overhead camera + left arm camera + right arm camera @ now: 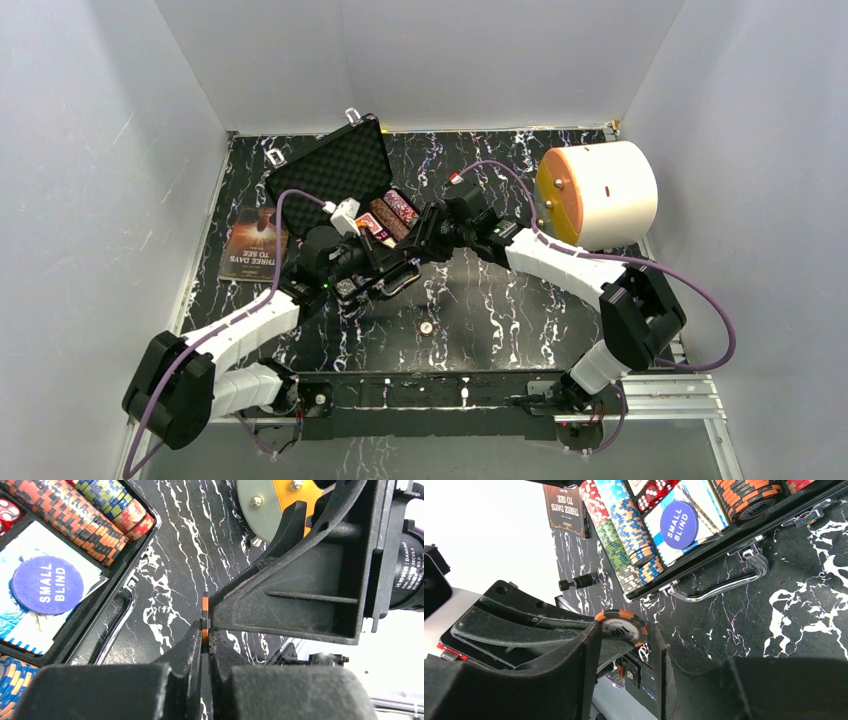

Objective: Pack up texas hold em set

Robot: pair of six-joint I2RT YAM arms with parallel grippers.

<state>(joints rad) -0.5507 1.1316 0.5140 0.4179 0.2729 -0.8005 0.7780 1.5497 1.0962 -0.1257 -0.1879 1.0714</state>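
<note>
The black case [330, 165] lies open at the back left, its lid raised. Rows of multicoloured chips [624, 540] fill it, with red dice [651, 492] and a blue "SMALL BLIND" button [679, 524] on a pale blue deck. My left gripper [205, 632] is shut on an orange-and-black "100" chip [621, 626], held edge-on above the table in front of the case handle [724, 582]. My right gripper [628, 630] is open with that chip between its fingers; one finger [280, 600] touches the chip's edge. Both grippers meet at mid-table [400, 260].
A small round piece [426, 327] lies loose on the marble table nearer the arm bases. The big white cylinder with an orange face [600, 195] stands at the back right. The dark booklet [253, 243] lies left of the case. White walls enclose the table.
</note>
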